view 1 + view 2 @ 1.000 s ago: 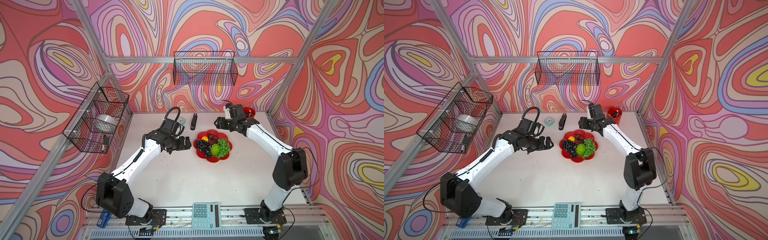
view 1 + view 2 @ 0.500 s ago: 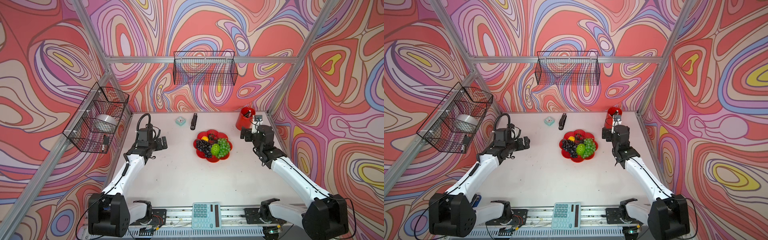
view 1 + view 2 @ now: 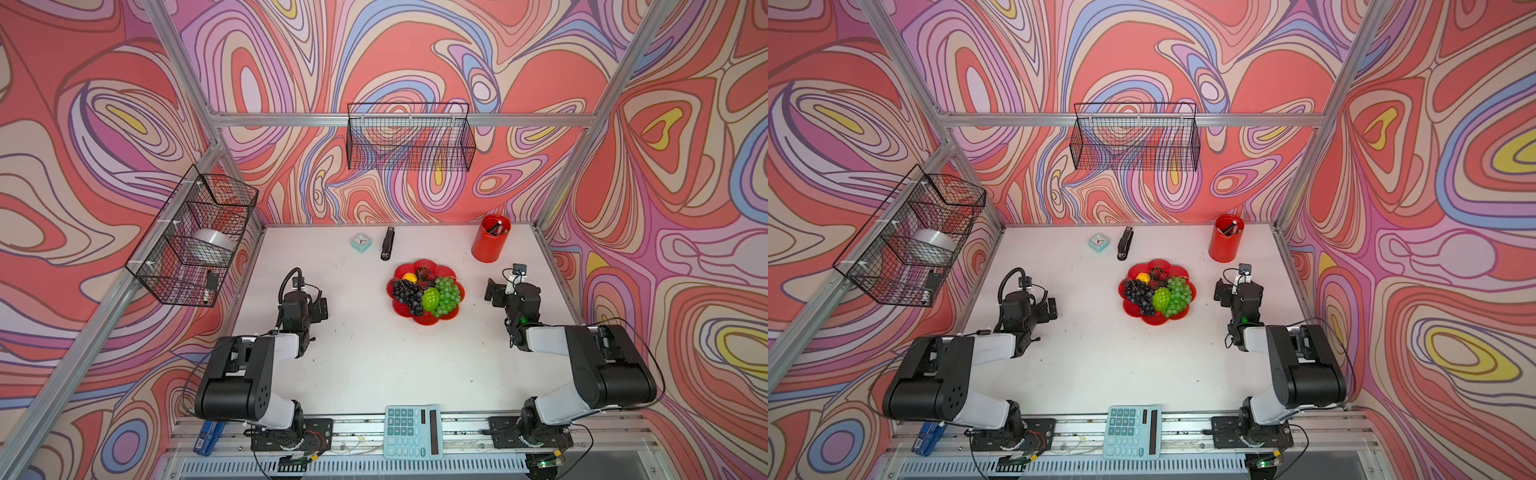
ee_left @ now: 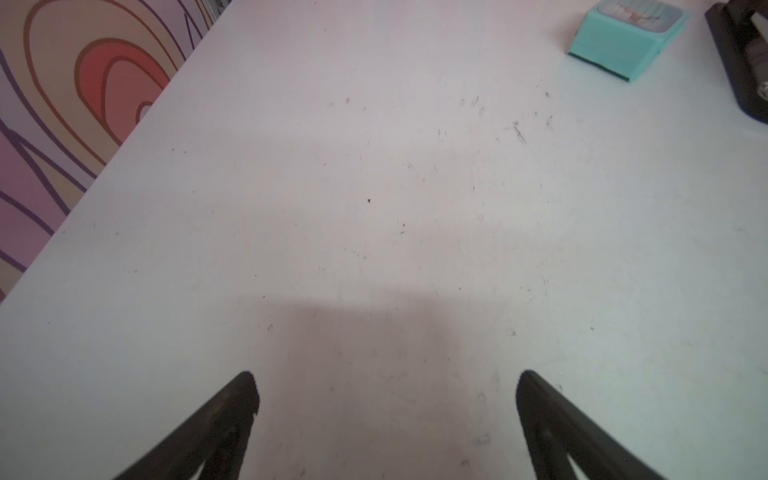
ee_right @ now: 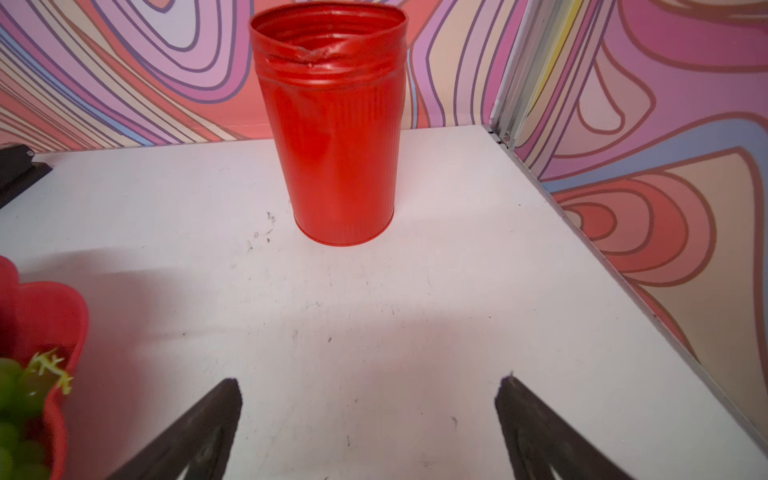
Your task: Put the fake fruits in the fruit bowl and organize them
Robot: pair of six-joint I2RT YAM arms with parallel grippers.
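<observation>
The fruit bowl (image 3: 424, 321) (image 3: 1157, 321), a red scalloped dish, sits right of the table's middle in both top views. In it lie the fake fruits: dark purple grapes (image 3: 405, 291), green grapes (image 3: 449, 293), a bumpy lime-green fruit (image 3: 430, 299), a yellow-orange ball (image 3: 409, 277) and red cherries (image 3: 427, 274). My left gripper (image 3: 322, 308) (image 4: 386, 386) is open and empty over bare table, well left of the bowl. My right gripper (image 3: 492, 291) (image 5: 370, 390) is open and empty just right of it. The bowl's rim (image 5: 50, 307) and green grapes (image 5: 16, 395) show in the right wrist view.
A tall red pen cup (image 3: 490, 245) (image 5: 332, 145) stands at the back right. A teal clock (image 3: 360, 242) (image 4: 623, 41) and a black stapler (image 3: 387, 244) lie at the back. A teal calculator (image 3: 412, 432) rests on the front rail. Wire baskets (image 3: 409, 137) (image 3: 195, 237) hang on the walls.
Both arms have pulled back from the bowl and folded toward the front, the left to the left side, the right to the right side. The fruits have not moved.
</observation>
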